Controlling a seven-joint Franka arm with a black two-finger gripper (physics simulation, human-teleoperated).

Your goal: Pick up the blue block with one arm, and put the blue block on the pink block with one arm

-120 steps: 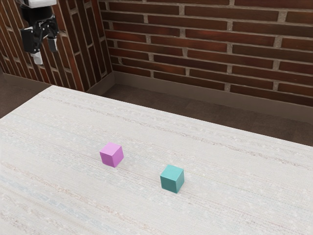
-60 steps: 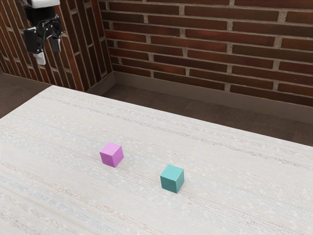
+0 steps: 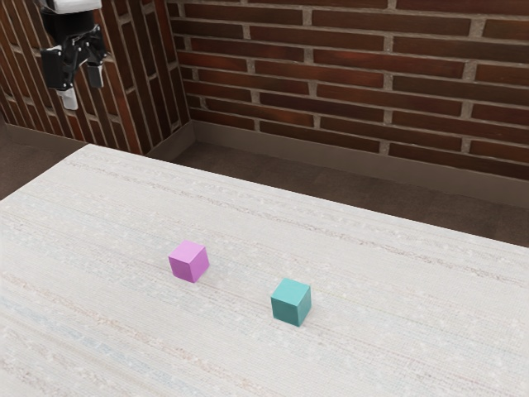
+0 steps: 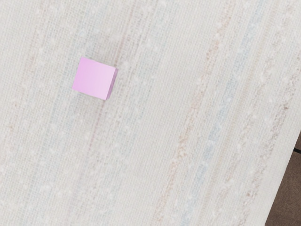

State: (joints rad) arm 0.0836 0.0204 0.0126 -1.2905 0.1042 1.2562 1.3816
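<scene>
1. Black gripper way up high at the exterior view's left, in front of the brick wall and well above the table.
2. Its two fingers spread apart and pointing down, with nothing between them and nothing touching them.
3. Blue block, more blue-green in colour, flat on the table, low in the exterior view near its middle, well apart from the gripper.
4. Pink block flat on the table too, near the blue block, toward the exterior view's left and a little farther back.
5. A bare strip of table between the two blocks: not touching, and neither one on top of the other.
6. Both blocks small cubes with plain sides, each turned so that a corner edge faces the exterior camera.
7. From the wrist camera, looking down: the pink block seen from above, with a thin bit of its darker side showing.
8. Table pale and whitish, with faint blue and brown streaks running along it.
9. Table edge at one corner of the wrist view, with brown floor past it.
10. In the exterior view, dark brown floor between the table's far edge and the wall of red-brown bricks.
</scene>
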